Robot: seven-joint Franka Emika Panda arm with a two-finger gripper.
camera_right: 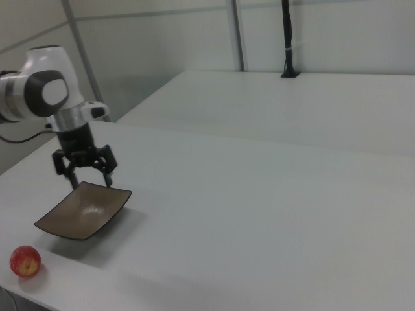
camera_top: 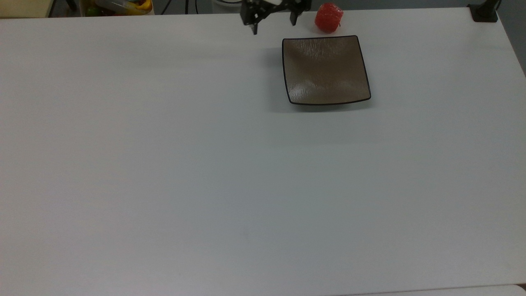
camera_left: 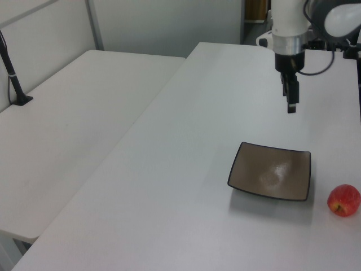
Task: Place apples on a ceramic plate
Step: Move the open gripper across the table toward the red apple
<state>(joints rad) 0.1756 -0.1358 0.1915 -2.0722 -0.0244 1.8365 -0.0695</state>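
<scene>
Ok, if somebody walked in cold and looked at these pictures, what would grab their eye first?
Probably the red apple, the one bright spot on the pale table, sitting just off the square brown plate and apart from it. Next, the black gripper, fingers spread and empty, hanging above the table by the plate's edge, on the far side in the left view.

Counted one red apple [camera_top: 328,17], one square brown ceramic plate [camera_top: 325,70] just beside it, one gripper [camera_top: 273,25] near the plate, on one white table [camera_top: 205,164].
</scene>
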